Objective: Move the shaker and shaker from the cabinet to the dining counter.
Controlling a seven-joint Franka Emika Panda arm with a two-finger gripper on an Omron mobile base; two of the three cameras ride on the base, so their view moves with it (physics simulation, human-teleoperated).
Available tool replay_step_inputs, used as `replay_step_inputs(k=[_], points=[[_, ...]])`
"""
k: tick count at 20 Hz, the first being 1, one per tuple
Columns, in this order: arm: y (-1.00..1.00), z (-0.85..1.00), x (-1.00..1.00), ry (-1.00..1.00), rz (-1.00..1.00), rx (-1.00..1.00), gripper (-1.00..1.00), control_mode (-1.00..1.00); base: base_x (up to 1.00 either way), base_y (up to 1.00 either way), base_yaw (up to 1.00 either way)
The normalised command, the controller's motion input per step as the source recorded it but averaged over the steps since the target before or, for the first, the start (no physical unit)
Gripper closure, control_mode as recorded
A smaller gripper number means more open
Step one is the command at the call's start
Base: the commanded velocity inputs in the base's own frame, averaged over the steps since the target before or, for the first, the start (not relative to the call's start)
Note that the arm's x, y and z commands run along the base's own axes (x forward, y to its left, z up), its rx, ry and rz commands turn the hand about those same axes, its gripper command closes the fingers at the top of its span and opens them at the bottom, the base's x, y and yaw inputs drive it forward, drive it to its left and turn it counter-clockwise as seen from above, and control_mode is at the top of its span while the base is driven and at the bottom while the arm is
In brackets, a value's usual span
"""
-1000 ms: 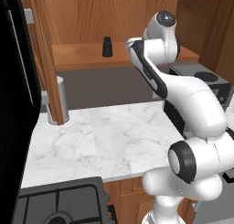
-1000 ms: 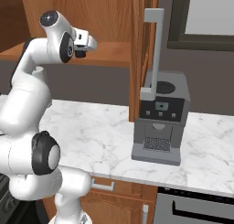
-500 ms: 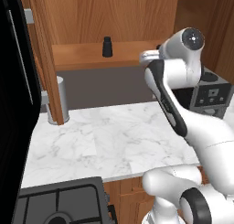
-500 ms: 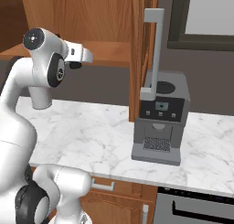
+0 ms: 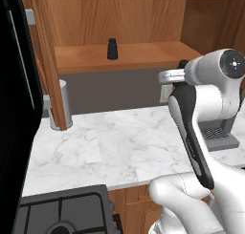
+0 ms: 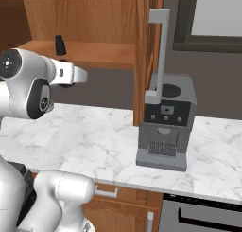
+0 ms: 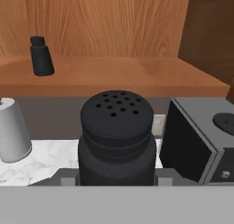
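Held shaker (image 7: pixel 116 138): you have one black shaker close in front of the hand camera, perforated cap up, body upright. It is carried upright, likely so nothing spills through the holes.
Jaws: closed on that shaker's lower body; the fingertips themselves are hidden behind it in the hand view, so take the contact as my reading, not a clean sight.
Gripper (image 6: pixel 75 75): in the right base view it sits off the shelf edge, out over the marble tabletop (image 5: pixel 119 142), clear of the cabinet (image 5: pixel 119 18).
Second shaker (image 5: pixel 112 49): it stands alone on the cabinet's wooden shelf (image 5: pixel 143 54), near the front edge, well apart from the hand. It waits there for a second trip.
Nearby things: a grey cylinder (image 5: pixel 64 104) stands on the tabletop beside the open cabinet door; the coffee machine (image 6: pixel 165 122) stands to the arm's right.
Dining counter: you must drive the base to reach it.
Progress: first shaker lifted out, none delivered.
Risk: swinging toward the right cabinet door's tall handle could clip the load.
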Motion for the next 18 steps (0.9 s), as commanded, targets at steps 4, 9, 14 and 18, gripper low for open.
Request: replay_step_inputs(k=[4,9,14,18], points=[[-0.09,0.0,-0.9,0.0,0.0,0.0,1.0,-1.0,0.0,0.0,0.0],[-0.1,0.0,-0.44,0.0,0.0,0.0,1.0,-1.0,0.0,0.0,0.0],[0.0,0.0,-0.01,0.0,0.0,0.0,1.0,-1.0,0.0,0.0,0.0],[0.0,0.0,0.0,0.0,0.0,0.0,1.0,-1.0,0.0,0.0,0.0]])
